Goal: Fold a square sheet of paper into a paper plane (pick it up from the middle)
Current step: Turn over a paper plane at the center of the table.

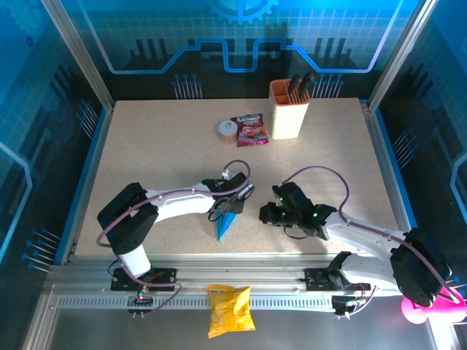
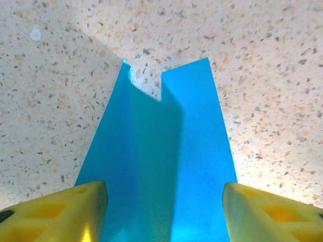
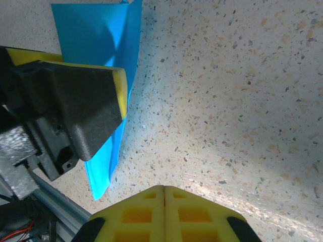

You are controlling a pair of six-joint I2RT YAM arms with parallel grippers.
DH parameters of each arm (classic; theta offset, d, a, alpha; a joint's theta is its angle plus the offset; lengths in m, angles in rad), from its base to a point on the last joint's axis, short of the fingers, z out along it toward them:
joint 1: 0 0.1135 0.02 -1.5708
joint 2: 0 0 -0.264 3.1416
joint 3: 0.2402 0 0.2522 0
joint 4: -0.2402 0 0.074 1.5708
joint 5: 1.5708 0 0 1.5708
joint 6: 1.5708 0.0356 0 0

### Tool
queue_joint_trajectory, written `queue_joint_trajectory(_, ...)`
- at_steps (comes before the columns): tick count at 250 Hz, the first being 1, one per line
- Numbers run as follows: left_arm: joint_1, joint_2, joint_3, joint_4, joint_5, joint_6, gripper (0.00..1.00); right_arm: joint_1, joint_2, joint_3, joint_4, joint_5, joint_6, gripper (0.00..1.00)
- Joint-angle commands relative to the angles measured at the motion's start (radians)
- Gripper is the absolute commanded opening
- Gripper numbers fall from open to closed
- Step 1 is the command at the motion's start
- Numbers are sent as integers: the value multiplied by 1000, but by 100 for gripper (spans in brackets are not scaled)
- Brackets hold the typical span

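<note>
Paper plane: you have the paper plane point(image 1: 227, 223) point(image 2: 166, 151) point(image 3: 108, 45) lying on the table point(image 1: 146, 146) near its front edge, under the left gripper point(image 1: 228, 209) point(image 2: 165, 194).
Long axis: it runs far to near, leaning slightly left.
Nose: the point faces the near edge, toward the arm bases.
Left gripper: your fingers point(image 2: 60, 212) stand wide apart, straddling the plane and gripping nothing.
Right gripper: the right gripper point(image 1: 264, 214) point(image 3: 164, 196) is just beside it on the right, pads pressed together and empty.
Hidden: from above, the gripper covers the wide tail.
Cut off: the left wrist view's lower edge cuts off the nose.
Unclear: you cannot tell whether the pads touch the paper.
</note>
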Motion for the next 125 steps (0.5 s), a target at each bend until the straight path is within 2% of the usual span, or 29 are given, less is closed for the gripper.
queue_joint_trajectory(1, -7, -28, 24, -38, 12, 16, 63, 15, 5, 23, -17, 12, -10, 0)
queue_joint_trajectory(125, -4, -63, 38, -39, 20, 29, 66, 14, 16, 32, -15, 4, -17, 0)
